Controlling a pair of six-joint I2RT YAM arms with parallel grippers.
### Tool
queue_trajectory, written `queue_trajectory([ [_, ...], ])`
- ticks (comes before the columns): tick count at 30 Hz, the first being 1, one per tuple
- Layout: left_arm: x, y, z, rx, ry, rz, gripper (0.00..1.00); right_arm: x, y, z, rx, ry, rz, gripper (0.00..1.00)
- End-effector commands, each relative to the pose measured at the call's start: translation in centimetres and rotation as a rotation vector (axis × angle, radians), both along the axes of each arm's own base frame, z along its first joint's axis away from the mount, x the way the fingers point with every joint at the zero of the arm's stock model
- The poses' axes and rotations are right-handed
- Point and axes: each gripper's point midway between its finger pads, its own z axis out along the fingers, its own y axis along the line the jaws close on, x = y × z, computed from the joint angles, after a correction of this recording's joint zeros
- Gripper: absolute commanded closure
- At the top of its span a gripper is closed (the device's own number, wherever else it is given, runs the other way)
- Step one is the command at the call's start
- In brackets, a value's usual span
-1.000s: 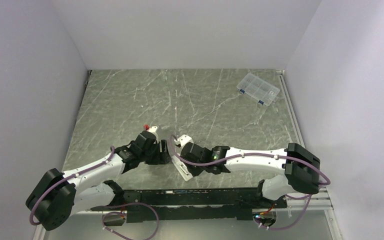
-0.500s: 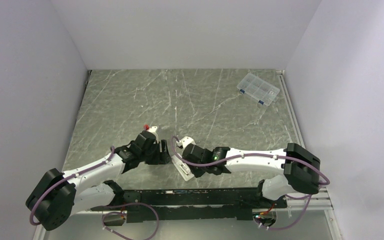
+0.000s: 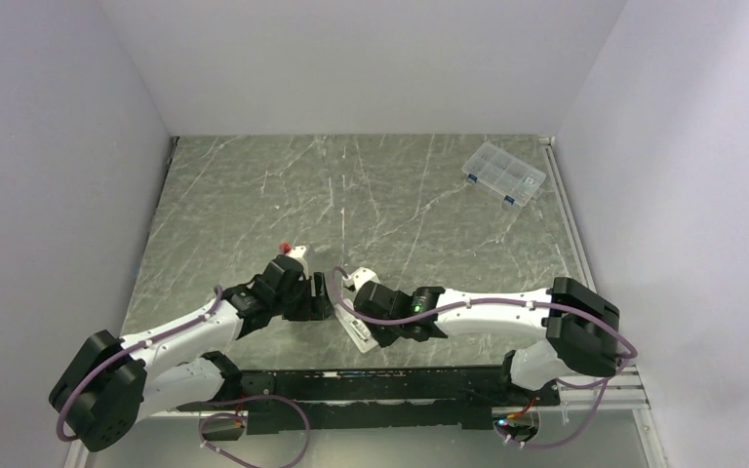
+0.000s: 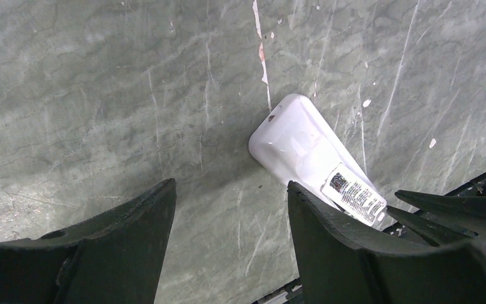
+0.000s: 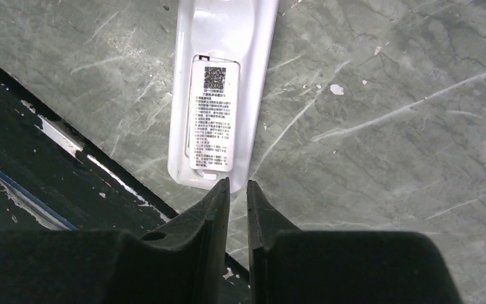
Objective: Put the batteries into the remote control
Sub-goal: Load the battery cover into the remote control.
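Right wrist: near-shut right gripper is poised at the remote control's end; left gripper is spread wide.

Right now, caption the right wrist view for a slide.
Nearly shut right fingers poised at the end of the remote, which lies label-up on the table.

White arm links, black joints, purple cables, black wedge fingers.
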Motion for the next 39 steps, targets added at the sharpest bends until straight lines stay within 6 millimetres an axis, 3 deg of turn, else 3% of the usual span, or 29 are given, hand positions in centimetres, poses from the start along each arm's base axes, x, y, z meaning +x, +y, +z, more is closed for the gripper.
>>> queue_trajectory([
  [1, 0.2, -0.1, 0.4, -0.014, -0.024, -0.008, 0.30, 0.6, 1.8, 1.3, 0.062, -0.016, -0.001, 0.81],
  [25, 0.1, 0.2, 0.2, -0.010, -0.020, -0.005, 0.30, 0.6, 2.7, 1.4, 0.091, -0.005, 0.005, 0.80],
  [39, 0.1, 0.3, 0.3, -0.009, -0.024, -0.001, 0.30, 1.1, 2.8, 3.4, 0.108, -0.038, -0.004, 0.80],
])
